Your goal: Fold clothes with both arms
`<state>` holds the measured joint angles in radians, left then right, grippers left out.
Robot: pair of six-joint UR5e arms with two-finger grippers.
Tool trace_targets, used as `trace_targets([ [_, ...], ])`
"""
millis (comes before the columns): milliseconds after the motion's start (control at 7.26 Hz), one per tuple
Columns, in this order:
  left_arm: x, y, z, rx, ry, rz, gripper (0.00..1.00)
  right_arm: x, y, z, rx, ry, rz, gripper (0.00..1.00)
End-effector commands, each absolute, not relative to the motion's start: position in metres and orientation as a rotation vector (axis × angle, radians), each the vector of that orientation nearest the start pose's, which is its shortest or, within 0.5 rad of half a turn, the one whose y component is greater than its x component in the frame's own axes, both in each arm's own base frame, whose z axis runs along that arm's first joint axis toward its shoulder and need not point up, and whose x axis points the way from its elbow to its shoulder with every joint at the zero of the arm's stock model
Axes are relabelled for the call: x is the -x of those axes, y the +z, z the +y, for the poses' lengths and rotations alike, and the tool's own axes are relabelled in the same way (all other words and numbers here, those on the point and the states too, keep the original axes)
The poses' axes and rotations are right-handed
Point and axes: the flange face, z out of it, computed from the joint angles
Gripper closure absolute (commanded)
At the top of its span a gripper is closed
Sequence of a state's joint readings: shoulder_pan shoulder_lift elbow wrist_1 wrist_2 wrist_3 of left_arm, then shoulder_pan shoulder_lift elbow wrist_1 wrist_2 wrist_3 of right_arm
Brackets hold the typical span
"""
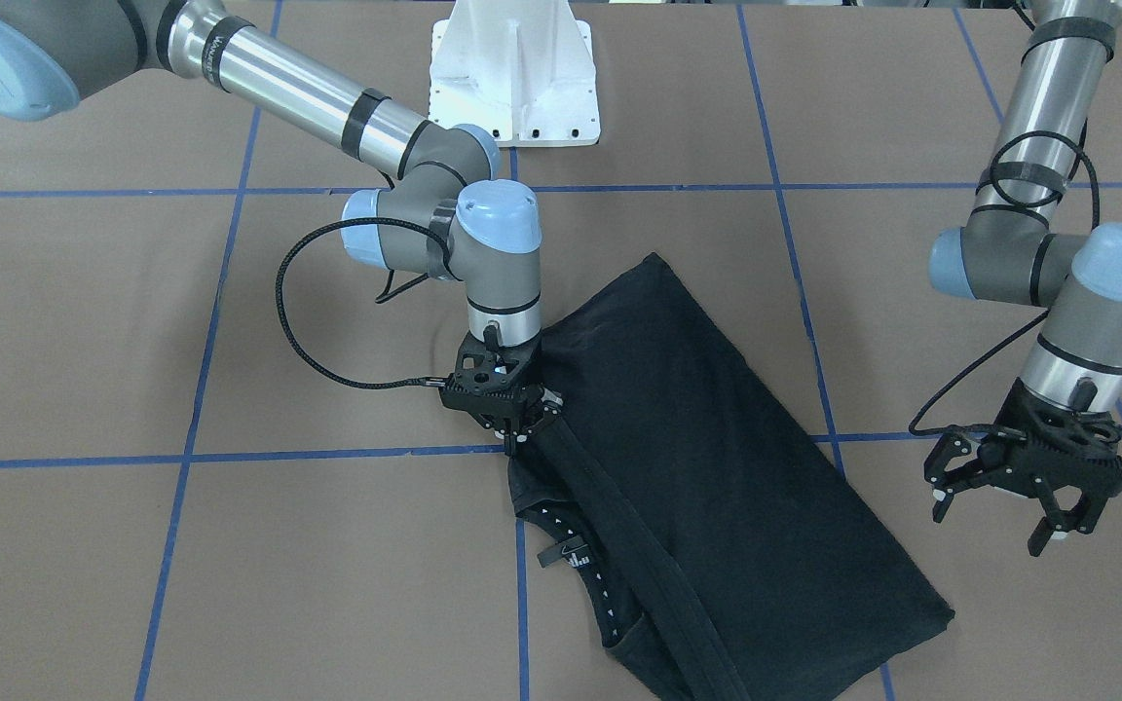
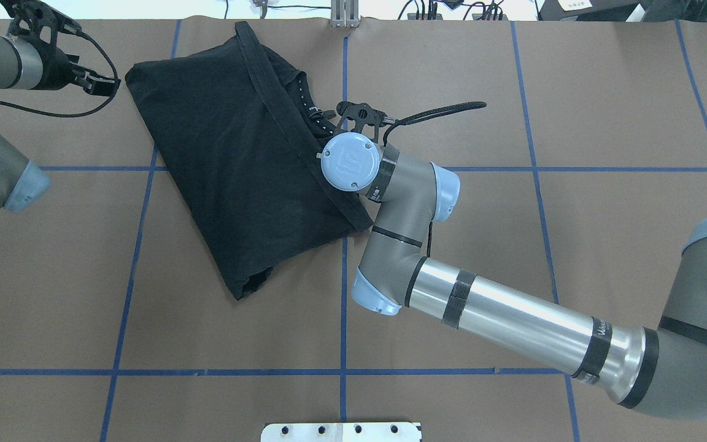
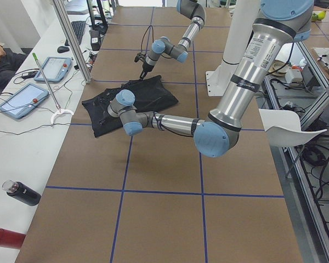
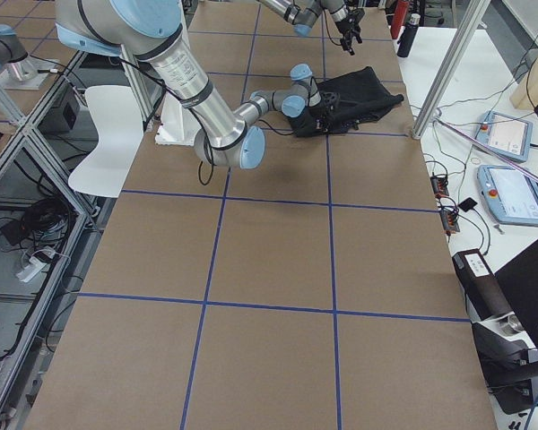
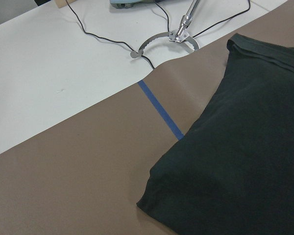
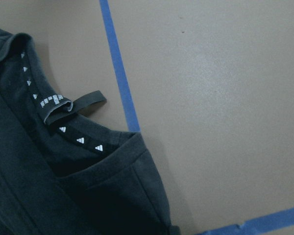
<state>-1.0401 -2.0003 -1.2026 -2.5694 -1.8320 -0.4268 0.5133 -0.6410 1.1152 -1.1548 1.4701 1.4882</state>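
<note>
In the front-facing view, the right gripper (image 1: 514,438) pinches the black T-shirt (image 1: 717,438) at its 9 o'clock edge. The left gripper (image 1: 990,526) hangs spread, apart, at 3 o'clock.

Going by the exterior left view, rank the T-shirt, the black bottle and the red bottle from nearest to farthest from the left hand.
1. T-shirt, right beside the left hand.
2. Black bottle, on the white side table, nearer the camera.
3. Red bottle, at the view's bottom-left corner.
</note>
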Motion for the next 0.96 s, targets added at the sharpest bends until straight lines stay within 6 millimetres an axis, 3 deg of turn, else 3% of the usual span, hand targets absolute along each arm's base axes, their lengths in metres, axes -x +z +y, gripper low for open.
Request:
trace_targets([
  [0, -0.263, 0.483, -0.659, -0.83, 0.233, 0.7, 0.0, 0.634, 0.227, -0.522, -0.365, 0.427, -0.849, 1.0],
  [138, -0.263, 0.483, -0.659, -0.827, 0.224, 0.704, 0.0, 0.613, 0.232, -0.501, -0.363, 0.418, -0.856, 1.0],
  [413, -0.266, 0.481, -0.658, -0.82, 0.208, 0.716, 0.0, 0.59, 0.244, -0.391, -0.396, 0.356, -0.86, 1.0],
  [551, -0.267, 0.481, -0.658, -0.82, 0.209, 0.716, 0.0, 0.581, 0.238, -0.348, -0.394, 0.35, -0.859, 1.0],
  [688, -0.267, 0.48, -0.658, -0.821, 0.209, 0.717, 0.0, 0.582, 0.231, -0.32, -0.385, 0.356, -0.85, 1.0],
  [826, -0.265, 0.478, -0.658, -0.825, 0.207, 0.719, 0.0, 0.588, 0.233, -0.307, -0.396, 0.346, -0.847, 1.0],
])
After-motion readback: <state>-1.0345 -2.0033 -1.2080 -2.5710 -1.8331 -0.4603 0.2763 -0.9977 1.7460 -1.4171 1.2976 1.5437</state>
